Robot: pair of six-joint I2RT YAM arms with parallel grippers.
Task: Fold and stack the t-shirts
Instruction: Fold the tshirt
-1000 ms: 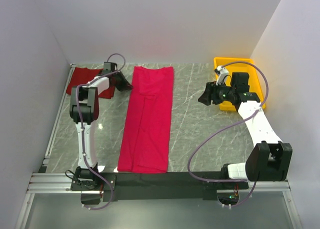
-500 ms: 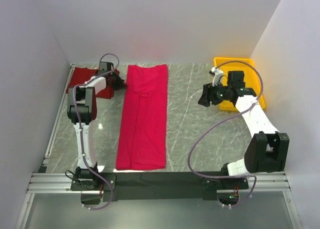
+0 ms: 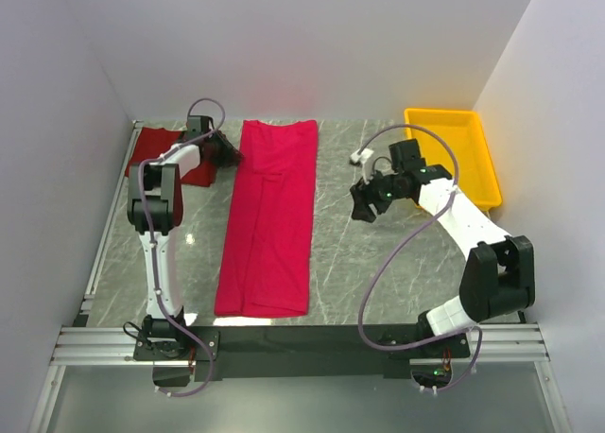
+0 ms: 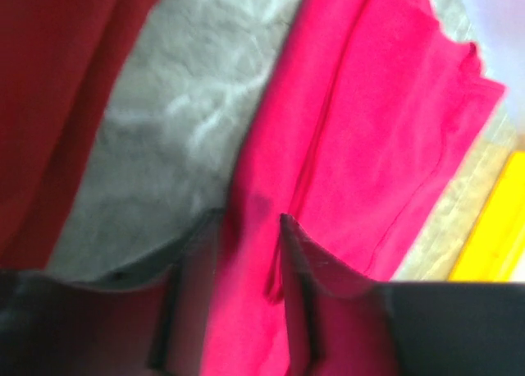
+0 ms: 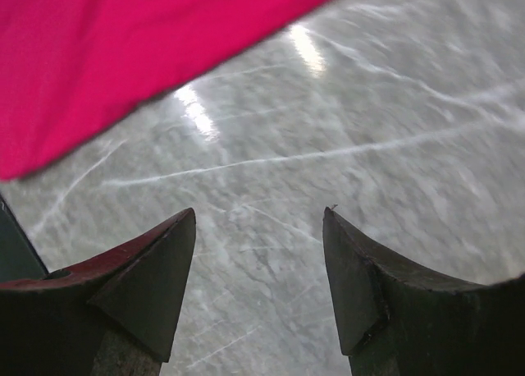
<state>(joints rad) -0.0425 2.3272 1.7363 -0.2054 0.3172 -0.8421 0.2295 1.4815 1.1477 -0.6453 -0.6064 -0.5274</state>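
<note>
Left gripper [image 4: 250, 224]: jaws only narrowly apart, edge of pink shirt [image 3: 269, 216] running right between fingers. Pinched or just sitting in gap? Honestly cannot tell. Rest of pink shirt lies as long folded strip, spreading off to gripper's right and back toward arm bases. Dark red shirt [image 3: 156, 149] flat just off its left side.

Right gripper [image 5: 261, 220]: jaws wide, nothing in them, hanging over bare marble table [image 5: 394, 146]. Pink shirt near, off to its left, not touching. Yellow tray [image 3: 468, 135] well off to its right.
</note>
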